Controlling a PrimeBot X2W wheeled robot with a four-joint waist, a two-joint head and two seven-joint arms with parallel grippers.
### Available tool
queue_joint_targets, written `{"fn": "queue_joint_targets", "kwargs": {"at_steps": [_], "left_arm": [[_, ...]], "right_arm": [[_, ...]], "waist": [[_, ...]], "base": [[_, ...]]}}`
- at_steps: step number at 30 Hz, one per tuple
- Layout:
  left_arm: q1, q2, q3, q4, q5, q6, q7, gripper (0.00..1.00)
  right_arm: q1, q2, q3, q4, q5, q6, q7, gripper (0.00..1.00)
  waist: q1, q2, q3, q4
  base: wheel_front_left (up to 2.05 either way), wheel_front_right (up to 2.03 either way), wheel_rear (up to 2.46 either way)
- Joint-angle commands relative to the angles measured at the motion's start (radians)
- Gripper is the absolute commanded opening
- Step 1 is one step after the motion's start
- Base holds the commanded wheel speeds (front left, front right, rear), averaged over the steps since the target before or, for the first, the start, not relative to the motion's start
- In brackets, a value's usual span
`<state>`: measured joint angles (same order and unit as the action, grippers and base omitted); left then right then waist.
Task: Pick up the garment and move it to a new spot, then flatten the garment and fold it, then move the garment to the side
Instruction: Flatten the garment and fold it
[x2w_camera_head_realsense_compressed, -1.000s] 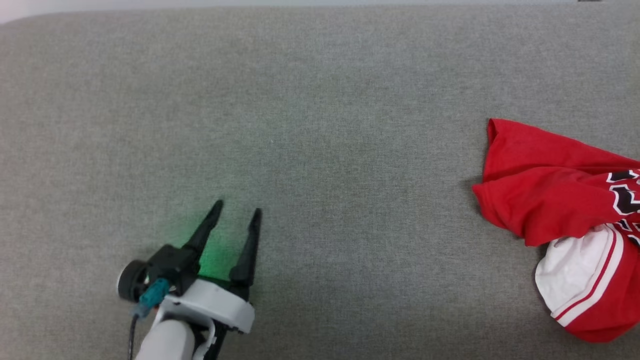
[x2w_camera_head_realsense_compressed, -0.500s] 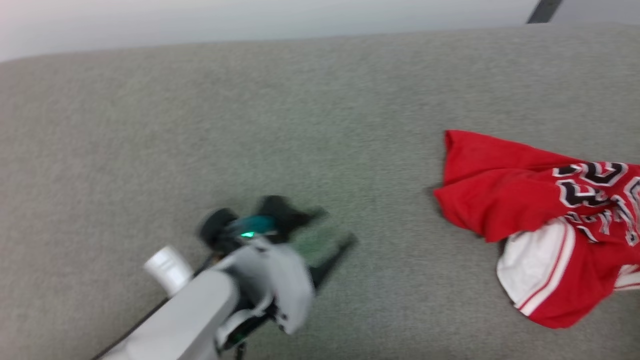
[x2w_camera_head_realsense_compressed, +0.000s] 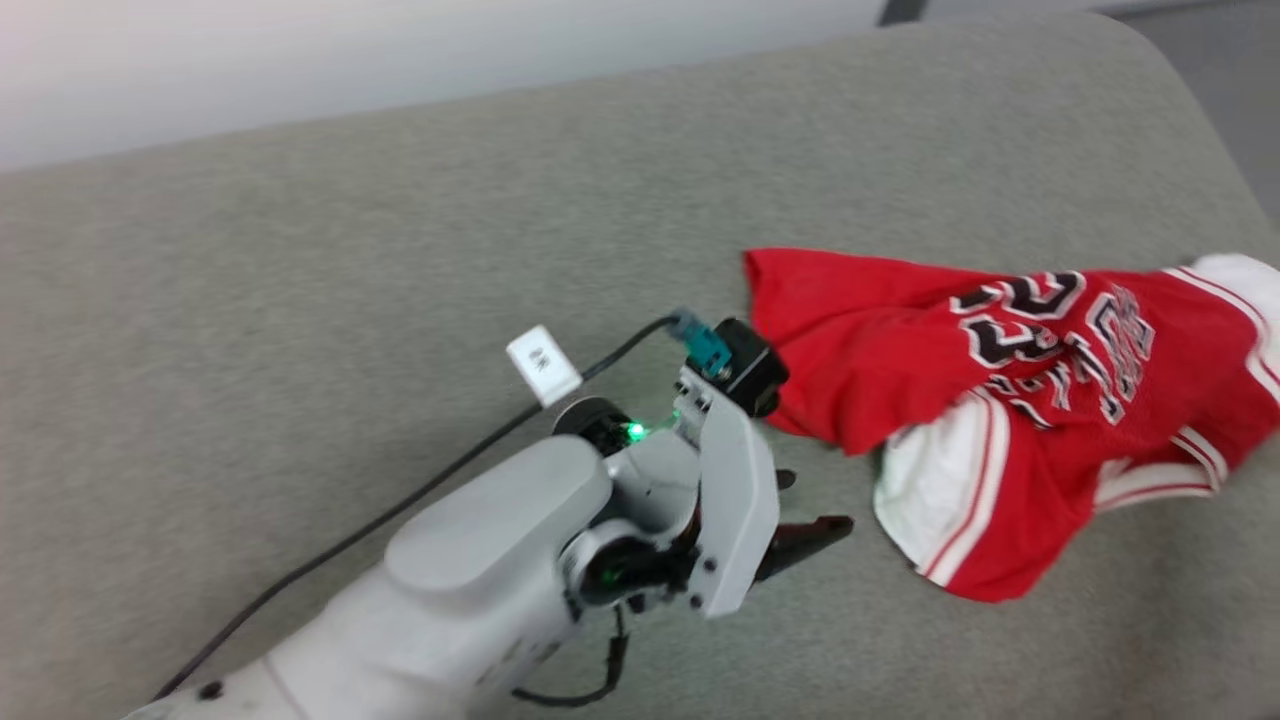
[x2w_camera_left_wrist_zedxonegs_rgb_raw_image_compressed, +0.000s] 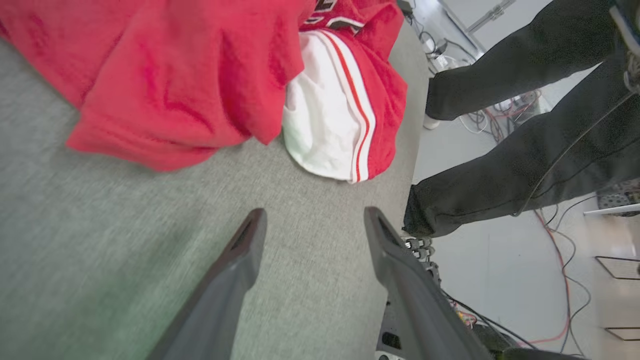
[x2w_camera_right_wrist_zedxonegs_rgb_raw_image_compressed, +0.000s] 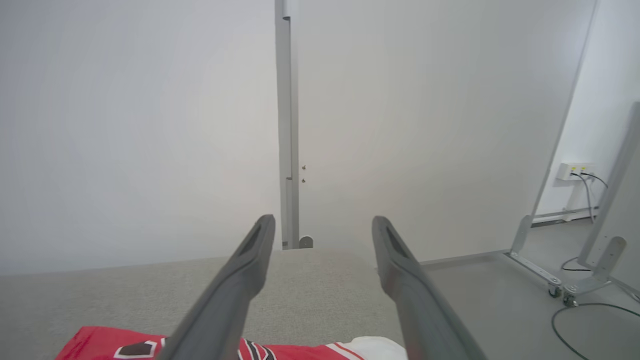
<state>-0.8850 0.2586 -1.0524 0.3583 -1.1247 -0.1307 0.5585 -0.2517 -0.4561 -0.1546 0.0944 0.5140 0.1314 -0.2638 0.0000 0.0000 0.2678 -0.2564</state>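
I see the crumpled red sleeveless jersey (x2w_camera_head_realsense_compressed: 900, 360) (x2w_camera_left_wrist_zedxonegs_rgb_raw_image_compressed: 165, 75) (x2w_camera_right_wrist_zedxonegs_rgb_raw_image_compressed: 100, 345), with white-and-red striped trim and a black "23", lying by the right edge of the grey fabric-covered worktop (x2w_camera_head_realsense_compressed: 300, 300). Its white inner side is turned out toward the near edge. My left tool (x2w_camera_head_realsense_compressed: 810, 505) (x2w_camera_left_wrist_zedxonegs_rgb_raw_image_compressed: 314, 220) sits just beside the jersey's red fold, fingers spread and clear of the cloth. My right tool (x2w_camera_right_wrist_zedxonegs_rgb_raw_image_compressed: 324, 220) is spread too, raised on the near side of the jersey and pointing at the white wall (x2w_camera_right_wrist_zedxonegs_rgb_raw_image_compressed: 150, 125). A person's dark-trousered legs (x2w_camera_left_wrist_zedxonegs_rgb_raw_image_compressed: 525, 165) stand past the worktop's edge.

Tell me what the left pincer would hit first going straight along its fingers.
Probably the garment, at its white turned-out fold, just ahead of the open left pincer; if it tilts down, the grey surface may come first.
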Motion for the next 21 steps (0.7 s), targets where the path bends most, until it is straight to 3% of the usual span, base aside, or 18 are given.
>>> {"fn": "queue_joint_targets", "kwargs": {"at_steps": [1, 7, 14, 21], "left_arm": [[-0.015, -0.014, 0.003, 0.032, -0.018, 0.001, 0.002, 1.00], [-0.070, -0.084, -0.022, 0.181, -0.069, 0.001, 0.019, 1.00], [-0.128, -0.112, -0.054, 0.327, -0.068, 0.001, -0.052, 1.00], [-0.144, -0.130, -0.062, 0.406, -0.109, 0.001, -0.091, 1.00]], "right_arm": [[-0.009, 0.013, 0.000, -0.010, 0.002, -0.001, 0.000, 1.00], [-0.029, 0.064, 0.001, -0.021, -0.003, -0.001, 0.000, 1.00], [-0.043, 0.105, 0.029, -0.012, -0.012, -0.001, 0.000, 1.00], [-0.053, 0.118, 0.057, -0.004, -0.016, -0.001, 0.000, 1.00]], "waist": [[0.0000, 0.0000, 0.051, -0.069], [0.0000, 0.0000, 0.098, -0.149], [0.0000, 0.0000, 0.124, -0.212], [0.0000, 0.0000, 0.129, -0.231]], "base": [[0.00, 0.00, 0.00], [0.00, 0.00, 0.00], [0.00, 0.00, 0.00], [0.00, 0.00, 0.00]]}}
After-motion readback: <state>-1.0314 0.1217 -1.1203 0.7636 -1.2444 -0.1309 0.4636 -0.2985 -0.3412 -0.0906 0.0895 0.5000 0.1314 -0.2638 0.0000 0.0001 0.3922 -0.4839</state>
